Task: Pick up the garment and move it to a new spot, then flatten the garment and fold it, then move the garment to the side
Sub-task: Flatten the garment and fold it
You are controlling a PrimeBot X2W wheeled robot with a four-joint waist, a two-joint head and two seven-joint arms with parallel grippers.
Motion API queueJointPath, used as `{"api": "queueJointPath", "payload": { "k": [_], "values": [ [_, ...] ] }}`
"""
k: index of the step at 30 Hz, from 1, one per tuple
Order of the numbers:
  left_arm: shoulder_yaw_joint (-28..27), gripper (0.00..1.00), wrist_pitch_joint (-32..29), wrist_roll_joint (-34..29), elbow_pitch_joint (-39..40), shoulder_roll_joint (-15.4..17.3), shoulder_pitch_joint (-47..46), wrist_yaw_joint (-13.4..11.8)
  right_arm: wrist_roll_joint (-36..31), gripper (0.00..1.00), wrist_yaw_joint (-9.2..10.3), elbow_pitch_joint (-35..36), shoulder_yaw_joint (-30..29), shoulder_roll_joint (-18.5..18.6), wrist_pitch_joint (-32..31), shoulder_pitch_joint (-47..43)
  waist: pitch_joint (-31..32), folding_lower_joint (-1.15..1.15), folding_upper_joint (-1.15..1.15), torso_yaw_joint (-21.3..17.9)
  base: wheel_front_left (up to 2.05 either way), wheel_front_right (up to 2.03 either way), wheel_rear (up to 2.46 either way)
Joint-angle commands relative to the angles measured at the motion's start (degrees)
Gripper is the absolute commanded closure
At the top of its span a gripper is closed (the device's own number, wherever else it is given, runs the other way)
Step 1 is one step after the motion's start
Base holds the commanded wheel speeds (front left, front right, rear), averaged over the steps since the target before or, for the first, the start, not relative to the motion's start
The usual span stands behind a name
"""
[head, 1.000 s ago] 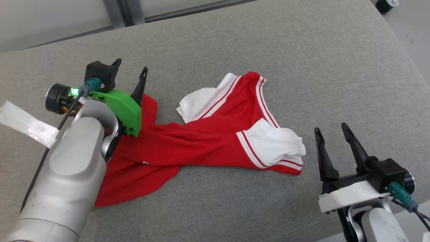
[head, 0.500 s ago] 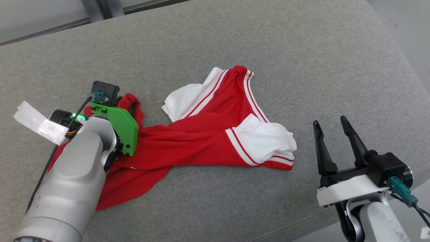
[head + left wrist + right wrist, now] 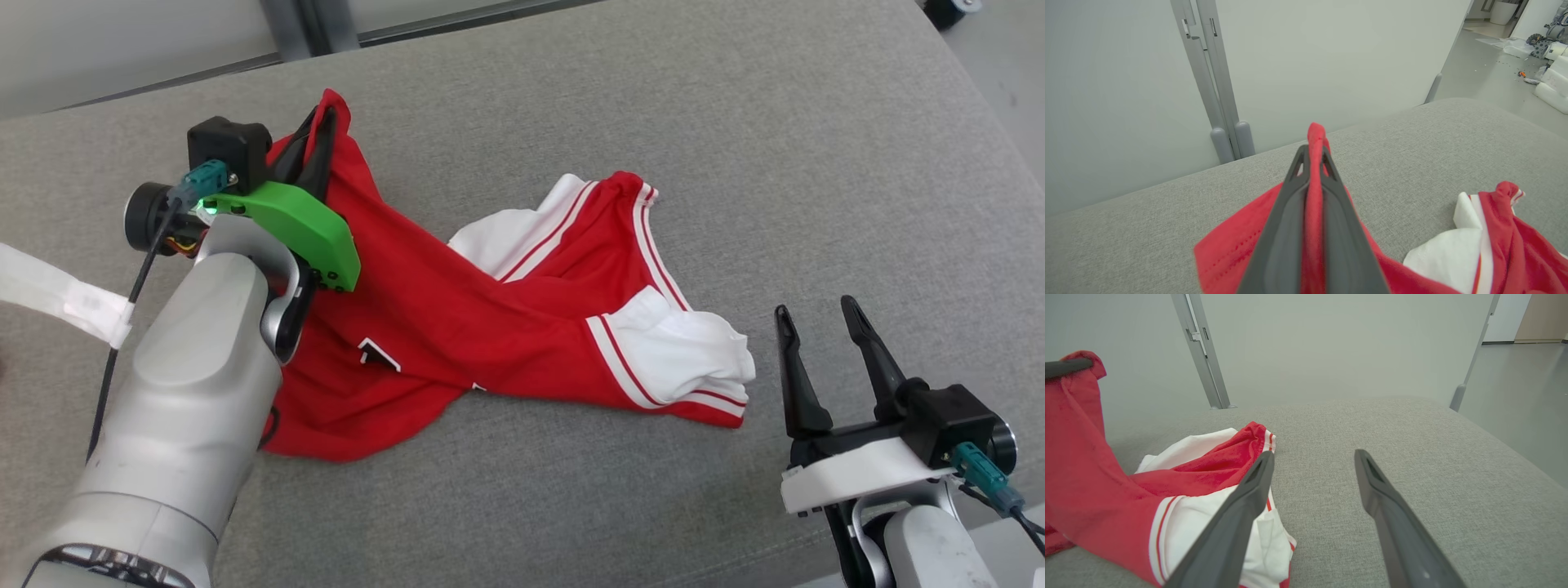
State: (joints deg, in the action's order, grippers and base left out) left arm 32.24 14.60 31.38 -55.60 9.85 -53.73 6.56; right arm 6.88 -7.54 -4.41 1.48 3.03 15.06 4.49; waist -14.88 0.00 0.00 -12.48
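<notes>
The garment (image 3: 457, 318) is a red shirt with white, red-striped sleeves, lying crumpled on the grey cushioned surface (image 3: 735, 147). My left gripper (image 3: 320, 131) is shut on a corner of its red fabric and holds that corner lifted above the surface, so the cloth stretches up from the heap. In the left wrist view the red fabric (image 3: 1314, 192) is pinched between the two dark fingers (image 3: 1286, 212). My right gripper (image 3: 816, 322) stands open at the lower right, just right of the white sleeve (image 3: 694, 351), touching nothing. The right wrist view has the garment (image 3: 1180, 486) left of the open fingers (image 3: 1241, 514).
The grey surface's far edge meets a pale wall with a grey post (image 3: 298, 24). The right edge drops to the floor (image 3: 1004, 73). A white tape tag (image 3: 49, 294) hangs from my left arm's cable. Bare cushion lies behind and right of the garment.
My left gripper went from open over the red hem to shut on it, then rose and moved away from me, pulling the fabric up. The head camera shifted. The right gripper stayed open.
</notes>
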Motion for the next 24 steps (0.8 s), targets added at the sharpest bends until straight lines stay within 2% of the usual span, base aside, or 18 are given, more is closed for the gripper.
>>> {"api": "queueJointPath", "payload": {
  "k": [1, 5, 11, 16, 24],
  "values": [
    [-0.6, 1.0, 0.4, 0.2, 1.4, -0.1, 2.4, -0.8, -0.3, 0.0, 0.1, -0.1, -0.3, 0.3, 0.2, -1.3, 2.3, 0.0, 0.0, 2.9, 0.0, 0.0, 0.0],
    [-3.8, 1.0, 0.6, -0.1, 9.6, 0.8, 7.9, -2.9, -0.4, 0.0, 0.1, -0.2, -0.7, 0.6, 0.2, -2.3, 4.3, 0.0, 0.0, 6.2, 0.0, 0.0, 0.0],
    [-8.6, 1.0, 0.6, -1.4, 24.6, 2.4, 22.5, -7.2, -0.4, 0.0, 0.1, -0.2, -0.7, 1.0, 0.2, -3.5, 6.3, 0.0, 0.0, 10.3, 0.0, 0.0, 0.0],
    [-12.4, 1.0, 0.6, -0.3, 34.1, 1.7, 36.0, -10.2, -0.2, 0.0, 0.1, -0.6, -0.6, 1.1, 0.2, -4.2, 7.1, 0.0, 0.0, 12.7, 0.0, 0.0, 0.0],
    [-15.5, 1.0, 0.6, -0.5, 38.4, -0.3, 50.9, -11.8, 0.2, 0.0, 0.1, -1.3, 0.1, 1.6, 0.2, -4.7, 8.5, 0.0, 0.0, 13.8, 0.0, 0.0, 0.0]
  ]
}}
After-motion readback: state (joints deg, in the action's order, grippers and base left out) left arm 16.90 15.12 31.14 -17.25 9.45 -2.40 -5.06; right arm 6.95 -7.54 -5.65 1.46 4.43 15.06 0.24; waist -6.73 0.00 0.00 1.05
